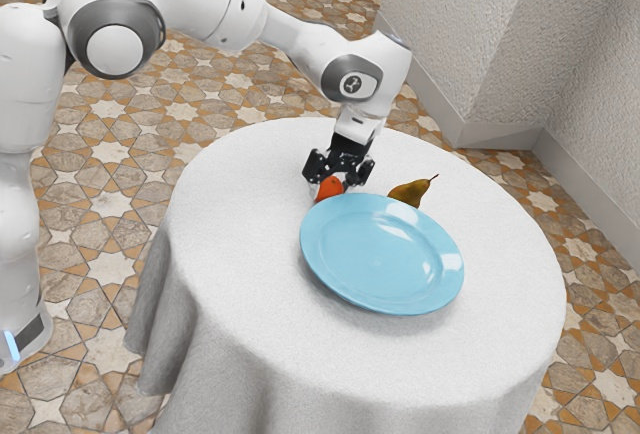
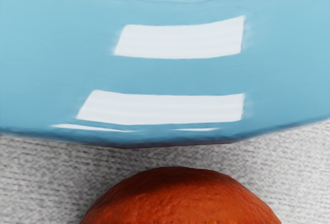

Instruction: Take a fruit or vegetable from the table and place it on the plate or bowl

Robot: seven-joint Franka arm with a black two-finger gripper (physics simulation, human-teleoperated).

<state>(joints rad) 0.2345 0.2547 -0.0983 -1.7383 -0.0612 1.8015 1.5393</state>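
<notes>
A small orange-red fruit (image 1: 328, 190) lies on the white tablecloth just beyond the far rim of the light blue plate (image 1: 385, 254). My gripper (image 1: 335, 182) is lowered right onto this fruit, its black hand directly above it. In the wrist view the fruit (image 2: 180, 198) bulges up just under the hand, with a strip of cloth between it and the plate's rim (image 2: 165, 136). A brown-green pear (image 1: 411, 191) with a stem lies on the cloth behind the plate, toward the exterior view's right of my gripper.
The round table (image 1: 250, 284) is draped in a white cloth hanging over its edges. A white wall corner (image 1: 500, 44) stands behind it at the exterior view's upper right. Patterned floor tiles surround the table.
</notes>
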